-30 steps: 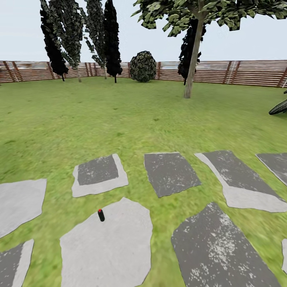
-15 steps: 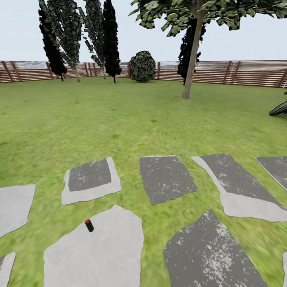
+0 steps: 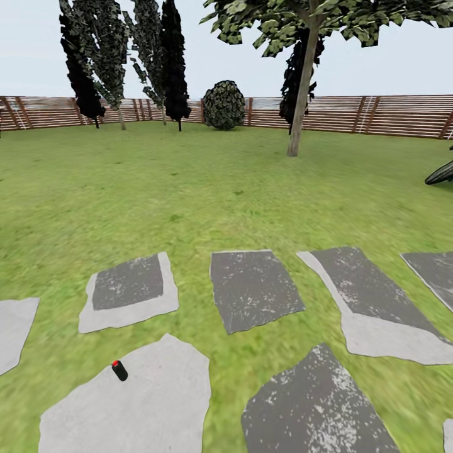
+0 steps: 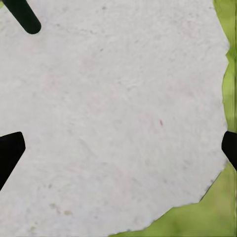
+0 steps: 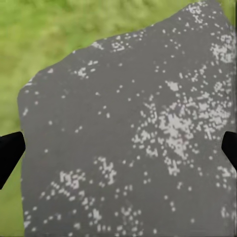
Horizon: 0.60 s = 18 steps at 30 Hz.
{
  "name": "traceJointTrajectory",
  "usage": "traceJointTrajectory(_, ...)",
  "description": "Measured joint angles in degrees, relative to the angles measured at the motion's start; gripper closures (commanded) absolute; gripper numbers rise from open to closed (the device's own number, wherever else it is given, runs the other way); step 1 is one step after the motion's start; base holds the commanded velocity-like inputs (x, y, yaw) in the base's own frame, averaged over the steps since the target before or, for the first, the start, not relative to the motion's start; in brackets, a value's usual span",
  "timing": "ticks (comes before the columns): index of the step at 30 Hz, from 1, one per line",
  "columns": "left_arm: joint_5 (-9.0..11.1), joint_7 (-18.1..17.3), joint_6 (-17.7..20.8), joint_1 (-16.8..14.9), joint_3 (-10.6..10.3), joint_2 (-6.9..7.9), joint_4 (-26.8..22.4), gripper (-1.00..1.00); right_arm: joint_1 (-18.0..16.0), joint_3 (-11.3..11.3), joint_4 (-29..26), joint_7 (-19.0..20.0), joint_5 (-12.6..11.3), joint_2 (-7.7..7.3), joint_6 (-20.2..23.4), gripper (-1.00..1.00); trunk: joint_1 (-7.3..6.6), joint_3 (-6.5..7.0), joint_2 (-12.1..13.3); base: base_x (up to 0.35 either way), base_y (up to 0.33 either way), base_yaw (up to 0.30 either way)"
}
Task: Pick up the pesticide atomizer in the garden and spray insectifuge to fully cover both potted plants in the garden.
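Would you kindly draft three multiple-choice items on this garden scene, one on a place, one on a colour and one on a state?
1. Where does the small dark cylinder lie?
A. On a pale stone slab
B. On the grass
C. Against the fence

2. What colour is its tip?
A. Blue
B. Red
C. Yellow

3. How does the left gripper stand?
A. Shut on a tool
B. Shut and empty
C. Open, nothing between its fingertips

Answers:
1 A: in the head view the cylinder rests on the light grey slab near the lower left.
2 B: a red cap shows at its upper end.
3 C: the left wrist view has the dark fingertips far apart over bare stone.
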Motion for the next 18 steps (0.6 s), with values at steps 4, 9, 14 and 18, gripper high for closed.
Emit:
traceJointTrajectory(4,0.0,0.0,0.0,0.0,0.0,0.0,0.0,-1.0,0.0,0.0,0.0,0.0,0.0,-0.01,0.0,-1.0,0.0,0.0,0.0,0.176,-0.234,0.123)
traceJointTrajectory(9,0.0,0.0,0.0,0.0,0.0,-0.01,0.0,-1.0,0.0,0.0,0.0,0.0,0.0,-0.01,0.0,-1.0,0.0,0.0,0.0,0.173,-0.237,0.198)
traceJointTrajectory(14,0.0,0.0,0.0,0.0,0.0,0.02,0.0,-1.0,0.0,0.0,0.0,0.0,0.0,-0.01,0.0,-1.0,0.0,0.0,0.0,0.17,-0.239,0.257)
traceJointTrajectory(18,0.0,0.0,0.0,0.0,0.0,-0.01,0.0,-1.0,0.0,0.0,0.0,0.0,0.0,-0.01,0.0,-1.0,0.0,0.0,0.0,0.168,-0.239,0.276)
